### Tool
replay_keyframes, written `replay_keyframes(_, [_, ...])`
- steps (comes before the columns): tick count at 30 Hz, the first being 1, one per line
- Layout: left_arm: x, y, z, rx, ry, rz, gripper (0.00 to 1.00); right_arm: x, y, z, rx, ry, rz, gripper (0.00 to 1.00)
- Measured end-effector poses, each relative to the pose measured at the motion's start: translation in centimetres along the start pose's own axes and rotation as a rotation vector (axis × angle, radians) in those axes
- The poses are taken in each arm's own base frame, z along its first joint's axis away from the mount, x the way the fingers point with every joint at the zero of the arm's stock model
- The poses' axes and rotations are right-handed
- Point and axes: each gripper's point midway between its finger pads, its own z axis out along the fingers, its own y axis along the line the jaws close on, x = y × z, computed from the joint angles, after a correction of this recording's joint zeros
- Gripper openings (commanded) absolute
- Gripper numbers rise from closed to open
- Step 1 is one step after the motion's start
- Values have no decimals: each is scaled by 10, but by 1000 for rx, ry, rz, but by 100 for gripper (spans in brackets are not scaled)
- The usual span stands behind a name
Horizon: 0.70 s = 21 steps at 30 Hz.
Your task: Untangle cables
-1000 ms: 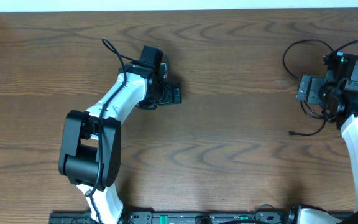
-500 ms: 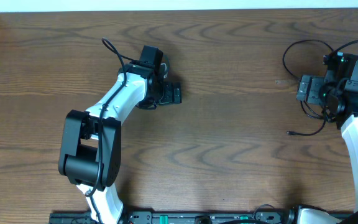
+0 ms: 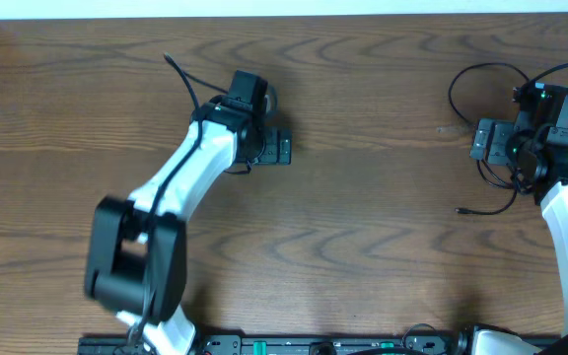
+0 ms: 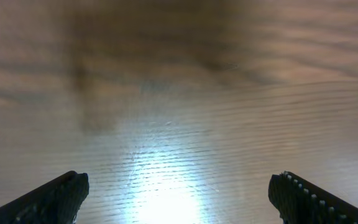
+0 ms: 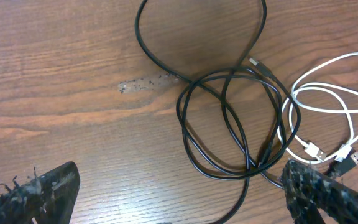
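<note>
Right hand (image 5: 179, 180): fingers spread wide and holding nothing, well above the bench (image 5: 73, 74), with the tangle lying between them and just ahead.
Plug ends (image 5: 314, 150): nearest of the task's parts. Two white plugs and a dark one lie just beside the right-side finger.
White cable (image 5: 293, 93): loose loops to the right of the black coil, crossing it only along that edge.
Black cables (image 5: 229, 72): a flat, roughly round coil of several turns in the middle of the wrist view. Where one cord ends and the next begins cannot be told.
Far loop (image 5: 137, 37): a single wide black arc running away beyond the coil.
Place: in the overhead view the whole bundle sits at the bench's right side, around the right hand.
Handling: the cords are likely light, limp and smooth-sheathed. A pull on one will probably drag the others rather than slide free.
Where to take hold: the white cord just behind its plugs looks best, being the least entwined. A rigid plug offers a surer pinch than bare cord.
Left hand (image 4: 178, 186): fingers apart and empty, over bare wood, well apart from the cables.
</note>
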Motion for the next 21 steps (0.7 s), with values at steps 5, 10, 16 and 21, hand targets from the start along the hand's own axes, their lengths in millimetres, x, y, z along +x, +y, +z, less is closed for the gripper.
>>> replay_keyframes(5, [-16, -8, -46, 3, -204, 139, 98, 0, 0, 0, 0, 0, 0, 99])
replay_keyframes(10, [-15, 15, -57, 3, -427, 147, 98, 0, 0, 0, 0, 0, 0, 99])
replay_keyframes(16, [21, 58, -49, -21, -604, 72, 98, 0, 0, 0, 0, 0, 0, 99])
replay_keyframes(21, [56, 89, -46, -36, -678, -40, 98, 0, 0, 0, 0, 1, 0, 99])
